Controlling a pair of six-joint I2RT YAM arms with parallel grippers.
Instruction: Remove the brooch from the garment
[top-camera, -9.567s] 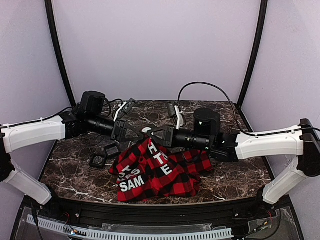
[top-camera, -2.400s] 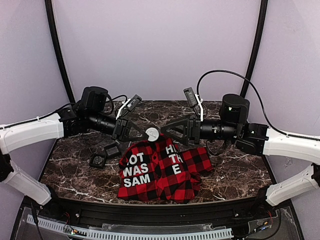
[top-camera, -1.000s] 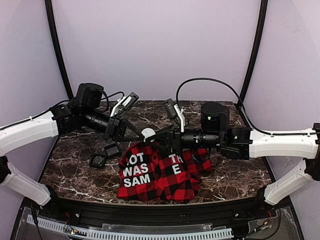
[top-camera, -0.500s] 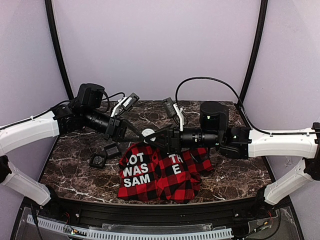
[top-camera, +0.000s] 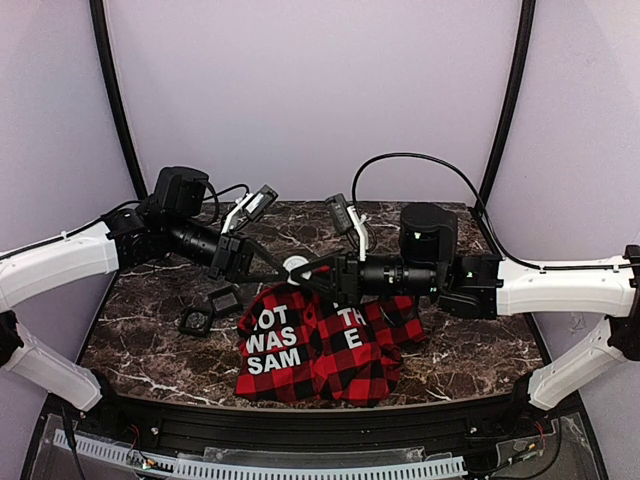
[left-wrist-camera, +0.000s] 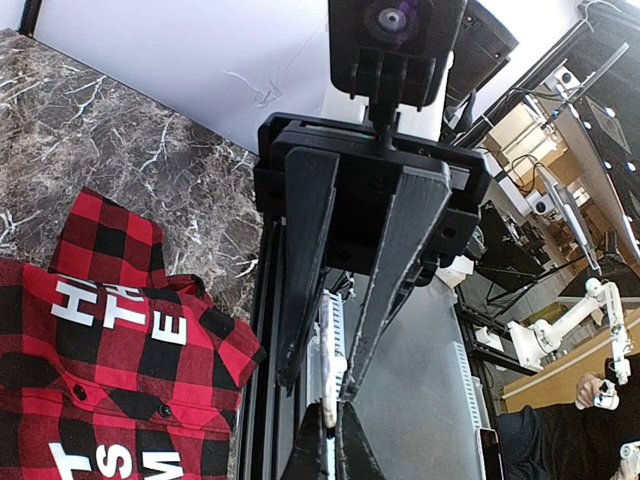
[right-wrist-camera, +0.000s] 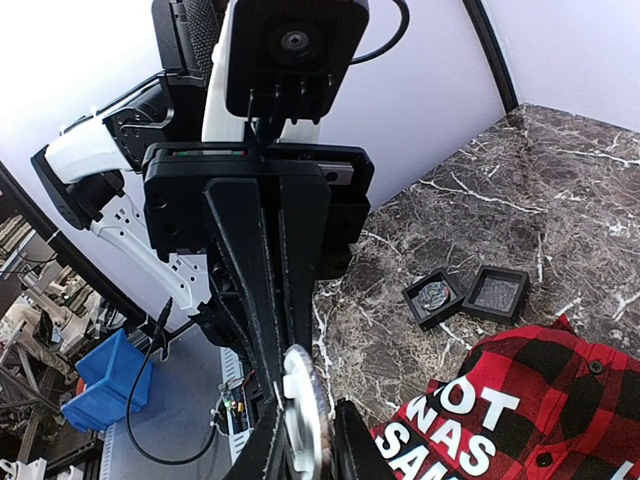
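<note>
The brooch (top-camera: 297, 266) is a pale round disc held in the air above the garment's (top-camera: 320, 345) far edge. My left gripper (top-camera: 288, 268) comes from the left and is shut on its edge. My right gripper (top-camera: 308, 270) comes from the right, its fingers narrowed onto the disc's two faces. In the left wrist view the brooch (left-wrist-camera: 328, 380) stands edge-on at the fingertips of my left gripper (left-wrist-camera: 330, 440). In the right wrist view the brooch (right-wrist-camera: 303, 405) sits in my right gripper (right-wrist-camera: 305, 450). The red-and-black plaid garment (right-wrist-camera: 540, 400) lies flat on the table (top-camera: 470, 345), apart from the brooch.
Two small black square frames (top-camera: 196, 320) (top-camera: 223, 299) lie on the marble table left of the garment; they also show in the right wrist view (right-wrist-camera: 433, 297) (right-wrist-camera: 497, 291). Cables arc over both arms at the back. Dark frame posts stand at the back corners.
The brooch has come off the garment in my left gripper, and the garment now lies flat. My right gripper backed off, then moved in and closed around the brooch. Little has moved in the last half second.
</note>
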